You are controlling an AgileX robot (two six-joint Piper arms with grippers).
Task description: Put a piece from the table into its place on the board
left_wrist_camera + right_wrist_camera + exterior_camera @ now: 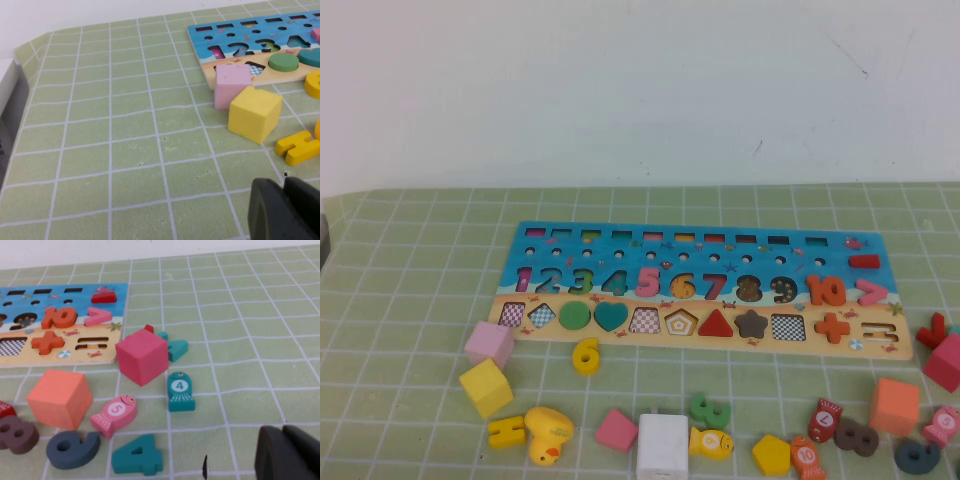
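One puzzle board (695,290), five loose cubes, four fish pieces, one duck (548,433), one yellow six (586,356).

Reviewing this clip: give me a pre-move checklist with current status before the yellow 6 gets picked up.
1. Flat yellow wooden numeral 6 lies free on the green gridded table, just in front of the board: ok.
2. Long wooden puzzle board lies flat: ok.
3. Board's 6 recess vacant: ok.
4. Left end effector shut, holding nothing: ok.
5. Right end effector well above the mat at the table's right side, empty: ok.
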